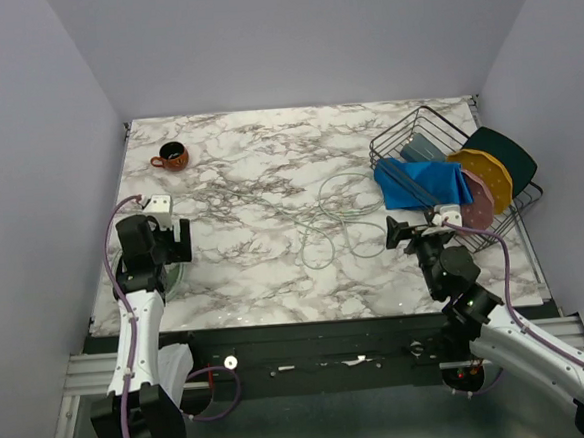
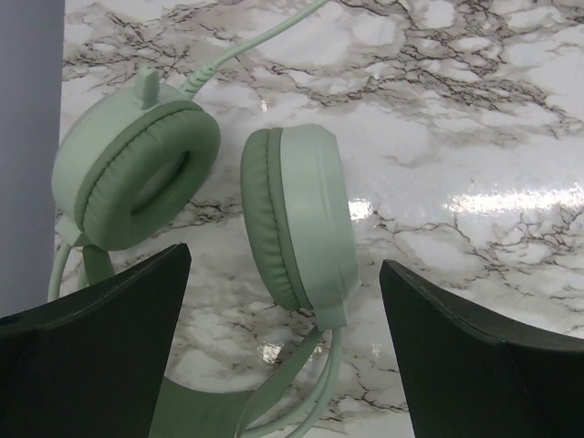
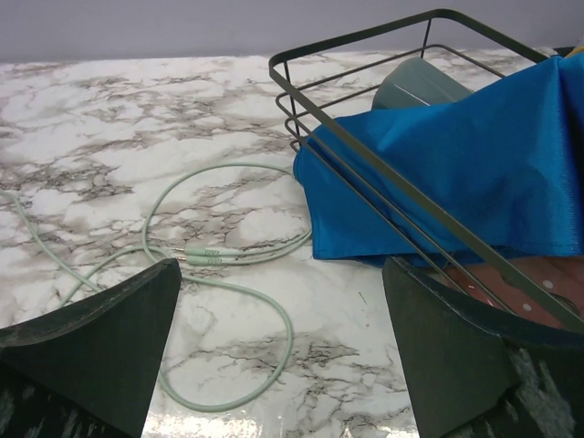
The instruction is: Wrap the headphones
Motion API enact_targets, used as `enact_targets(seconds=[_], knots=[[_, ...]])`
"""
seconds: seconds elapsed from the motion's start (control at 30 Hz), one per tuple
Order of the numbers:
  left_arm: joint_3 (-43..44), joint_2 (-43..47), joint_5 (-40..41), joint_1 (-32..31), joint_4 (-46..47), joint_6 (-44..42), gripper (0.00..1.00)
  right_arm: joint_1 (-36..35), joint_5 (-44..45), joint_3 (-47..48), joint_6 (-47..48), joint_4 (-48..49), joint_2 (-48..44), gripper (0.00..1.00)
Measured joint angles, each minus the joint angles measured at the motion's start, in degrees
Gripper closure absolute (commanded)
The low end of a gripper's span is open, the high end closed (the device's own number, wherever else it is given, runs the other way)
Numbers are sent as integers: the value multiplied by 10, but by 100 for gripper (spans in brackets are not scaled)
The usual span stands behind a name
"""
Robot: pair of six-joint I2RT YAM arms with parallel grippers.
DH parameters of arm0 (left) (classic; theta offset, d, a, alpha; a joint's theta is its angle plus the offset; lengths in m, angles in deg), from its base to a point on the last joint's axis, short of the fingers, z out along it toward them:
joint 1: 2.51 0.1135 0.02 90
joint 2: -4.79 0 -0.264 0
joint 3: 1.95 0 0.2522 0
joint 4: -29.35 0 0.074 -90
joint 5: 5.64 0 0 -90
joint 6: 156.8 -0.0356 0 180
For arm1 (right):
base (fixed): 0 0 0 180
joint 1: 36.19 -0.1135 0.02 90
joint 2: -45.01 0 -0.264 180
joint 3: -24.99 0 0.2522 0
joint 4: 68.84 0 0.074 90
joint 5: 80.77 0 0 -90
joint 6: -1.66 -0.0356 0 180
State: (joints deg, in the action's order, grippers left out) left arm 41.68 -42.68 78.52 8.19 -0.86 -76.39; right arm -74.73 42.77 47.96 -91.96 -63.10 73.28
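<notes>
The pale mint-green headphones lie on the marble table at the left edge, mostly hidden under my left arm in the top view [image 1: 177, 275]. In the left wrist view, two round padded cups [image 2: 137, 173] [image 2: 301, 219] stand on edge, with the slim headband [image 2: 274, 383] below them. My left gripper [image 2: 285, 265] is open just above them, with the right-hand cup between its fingers. The long thin cable [image 1: 347, 210] runs right in loose loops. Its plugs [image 3: 201, 256] lie ahead of my open, empty right gripper [image 3: 280, 269], which sits well above the table [image 1: 398, 234].
A black wire dish rack [image 1: 421, 130] at the right holds a blue cloth [image 3: 456, 164], a grey cup and several plates [image 1: 490, 180], close to my right gripper. A brown mug [image 1: 170, 155] stands at the back left. A grey wall borders the left edge.
</notes>
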Motion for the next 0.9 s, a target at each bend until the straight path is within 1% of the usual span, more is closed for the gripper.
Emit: enact_targets(seconds=[0.13,0.23,0.33,0.53,0.57,0.6,0.73,0.9], knots=[[21,-7,24,0,1,6,1,0,0,0,0,0,7,0],[35,-10,75,2,13,-2,1,0,0,0,0,0,10,0],[58,-39,106,24,18,-6,1,0,0,0,0,0,10,0],[164,-182,87,122,7,-9,1,0,0,0,0,0,9,0],[169,-189,84,124,7,-11,1,0,0,0,0,0,9,0],[184,-219,77,131,7,-14,1,0,0,0,0,0,9,0],[192,-268,57,132,1,-29,1,0,0,0,0,0,8,0],[192,-289,43,132,10,-53,2,0,0,0,0,0,10,0]])
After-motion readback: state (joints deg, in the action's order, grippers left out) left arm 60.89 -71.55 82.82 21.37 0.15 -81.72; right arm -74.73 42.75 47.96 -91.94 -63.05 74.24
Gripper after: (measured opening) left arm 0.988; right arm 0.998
